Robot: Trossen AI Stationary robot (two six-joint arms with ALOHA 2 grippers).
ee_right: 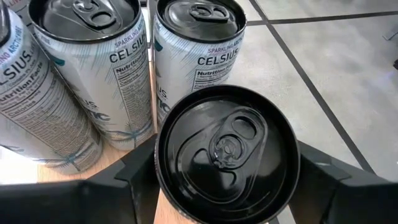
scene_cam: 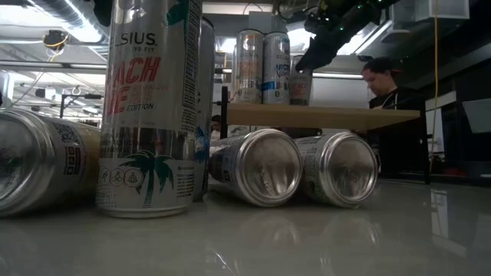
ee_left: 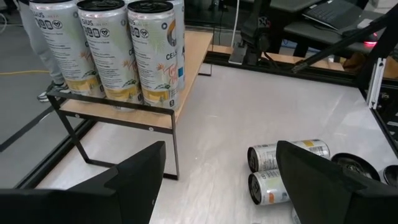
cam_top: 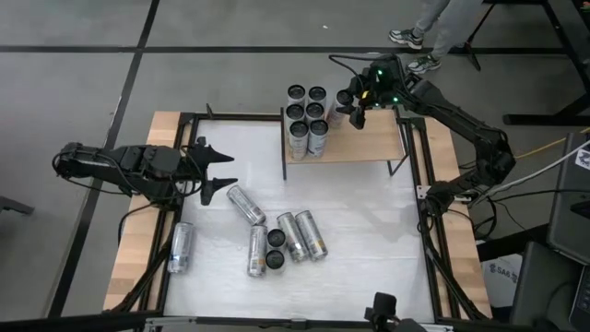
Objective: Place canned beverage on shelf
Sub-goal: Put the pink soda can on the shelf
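My right gripper [ee_right: 227, 180] clamps a can [ee_right: 227, 152] upright at the shelf [cam_top: 369, 148] beside the standing cans [cam_top: 306, 115], its body hidden; the arm stretches across; left gripper [cam_top: 217, 171] hangs half-open, empty

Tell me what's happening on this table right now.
The right claw holds an upright can over the wooden shelf, beside the six cans already standing there. The left claw hangs open over the white table, near the loose cans, most lying on their sides. A person stands behind the table.
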